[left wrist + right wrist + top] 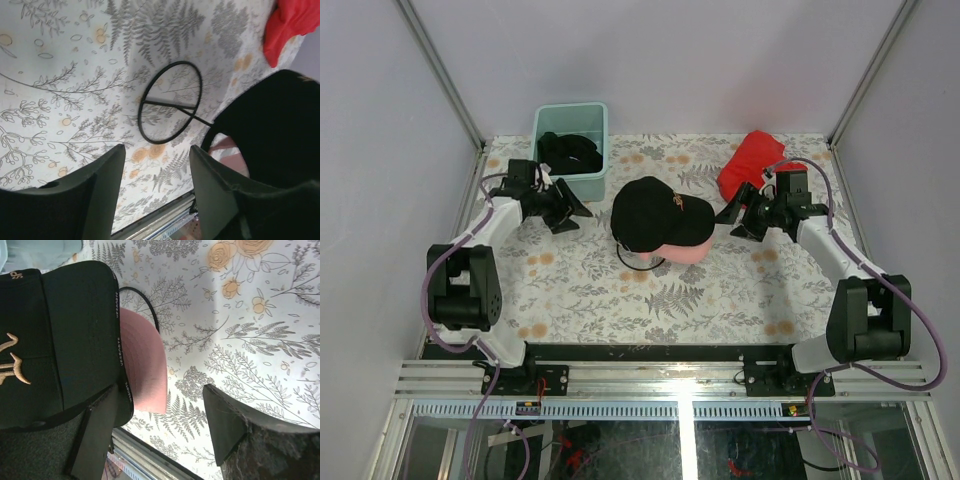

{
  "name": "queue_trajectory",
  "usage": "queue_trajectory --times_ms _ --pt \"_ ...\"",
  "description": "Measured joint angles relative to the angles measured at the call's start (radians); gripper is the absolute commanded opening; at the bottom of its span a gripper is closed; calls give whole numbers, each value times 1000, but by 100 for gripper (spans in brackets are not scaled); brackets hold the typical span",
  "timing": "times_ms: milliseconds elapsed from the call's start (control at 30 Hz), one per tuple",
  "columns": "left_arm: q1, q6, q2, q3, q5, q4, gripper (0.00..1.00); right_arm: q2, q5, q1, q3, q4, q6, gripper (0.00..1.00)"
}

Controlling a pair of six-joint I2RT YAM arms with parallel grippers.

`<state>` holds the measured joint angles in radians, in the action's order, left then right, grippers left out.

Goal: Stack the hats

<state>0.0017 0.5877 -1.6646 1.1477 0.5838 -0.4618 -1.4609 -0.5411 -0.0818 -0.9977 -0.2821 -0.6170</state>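
Two hats sit stacked mid-worktop — a black cap atop a pink cap. More dark caps lie in a mint tub. Beside the black brim the right claw gapes wide, empty — the left claw is half-spread, holding nothing.

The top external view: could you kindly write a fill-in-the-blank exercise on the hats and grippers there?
The cap resting on the pink cap is ____.
The cloth at the back right is ____.
The left gripper and right gripper both stand ____.
Missing words: black; red; open.
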Motion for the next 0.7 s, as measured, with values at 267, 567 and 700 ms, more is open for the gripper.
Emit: queue_trajectory --times_ms 267,567,700 --pt "67 17 56 256 -48 -69 66 45 109 5 -71 -113 52 76" --pt "88 -37 -117 571 -172 -102 69 101 137 9 -134 -150 86 77" --pt "84 -69 -270 692 -216 -138 73 105 137 11 -134 -155 94 77"
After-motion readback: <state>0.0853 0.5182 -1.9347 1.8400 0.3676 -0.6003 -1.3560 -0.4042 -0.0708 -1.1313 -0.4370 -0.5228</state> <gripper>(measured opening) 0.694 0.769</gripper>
